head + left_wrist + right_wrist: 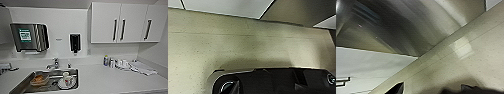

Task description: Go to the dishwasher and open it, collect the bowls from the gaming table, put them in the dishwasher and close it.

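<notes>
A smooth white counter point(105, 77) ran wall to wall, with a rectangular stainless-steel sink point(47, 81) sunk near its left end. In the sink lay an amber, see-through round container point(39, 79) by the left wall and a white patterned mug point(67, 80) on a pale plate point(65, 85) towards the right wall. A short chrome tap point(55, 63) stood at the sink's back edge. On the wall above hung a dark, boxy towel dispenser point(28, 37) and a small black soap dispenser point(74, 42). Flat white cupboards point(126, 22) with slim dark vertical handles hung over the counter's right half. Near the counter's back right corner stood a small bottle point(106, 60) beside some pale cups point(120, 63), with a crumpled white cloth point(143, 68) lying next to them. Both wrist views showed speckled beige floor point(230, 45), glossy in places; whether either gripper was released or clenched could not be told. The dishwasher's stainless-steel front showed in the wrist views, but no bowls could be made out.
</notes>
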`<state>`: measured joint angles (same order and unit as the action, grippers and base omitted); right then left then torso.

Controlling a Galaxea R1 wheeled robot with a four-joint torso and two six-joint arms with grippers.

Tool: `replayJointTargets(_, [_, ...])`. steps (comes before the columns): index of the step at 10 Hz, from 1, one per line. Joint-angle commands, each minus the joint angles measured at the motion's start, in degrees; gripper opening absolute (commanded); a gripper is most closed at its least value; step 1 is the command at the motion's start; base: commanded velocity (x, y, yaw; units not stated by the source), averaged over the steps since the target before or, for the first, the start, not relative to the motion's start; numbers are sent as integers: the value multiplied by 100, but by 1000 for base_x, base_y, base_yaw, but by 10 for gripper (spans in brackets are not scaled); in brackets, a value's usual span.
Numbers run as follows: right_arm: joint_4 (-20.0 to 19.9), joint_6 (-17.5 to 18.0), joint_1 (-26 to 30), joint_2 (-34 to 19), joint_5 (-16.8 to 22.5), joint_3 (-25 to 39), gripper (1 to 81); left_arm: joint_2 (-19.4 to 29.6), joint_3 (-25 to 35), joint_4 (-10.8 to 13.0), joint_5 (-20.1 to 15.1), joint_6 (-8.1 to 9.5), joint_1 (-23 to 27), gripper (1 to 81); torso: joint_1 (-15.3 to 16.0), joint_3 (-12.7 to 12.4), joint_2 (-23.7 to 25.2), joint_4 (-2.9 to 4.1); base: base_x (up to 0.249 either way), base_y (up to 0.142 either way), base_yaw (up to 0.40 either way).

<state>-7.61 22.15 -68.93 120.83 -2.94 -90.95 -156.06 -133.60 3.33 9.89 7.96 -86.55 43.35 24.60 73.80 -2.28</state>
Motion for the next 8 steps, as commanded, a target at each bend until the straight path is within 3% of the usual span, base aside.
replayJointTargets(1, [-101,79,1182,-988,276,1002,811,84,-9,-16,-206,13,398,811,0,0,0,0,0,0,0])
replayJointTargets(3, [-180,246,1586,-1111,513,1160,811,13,-70,-16,-206,13,398,811,2,2,0,0,0,0,0])
replayJointTargets(4, [-232,395,1850,-1059,839,1151,811,-31,-141,-16,-206,21,398,811,2,2,0,0,0,0,0])
replayJointTargets(6, [-311,631,2299,-840,1435,1055,811,-127,-272,-16,-206,21,398,811,2,2,0,0,0,0,0])
replayJointTargets(8, [-329,993,2545,-594,1674,853,811,-180,-334,-16,-206,13,398,811,2,2,0,0,0,0,0])
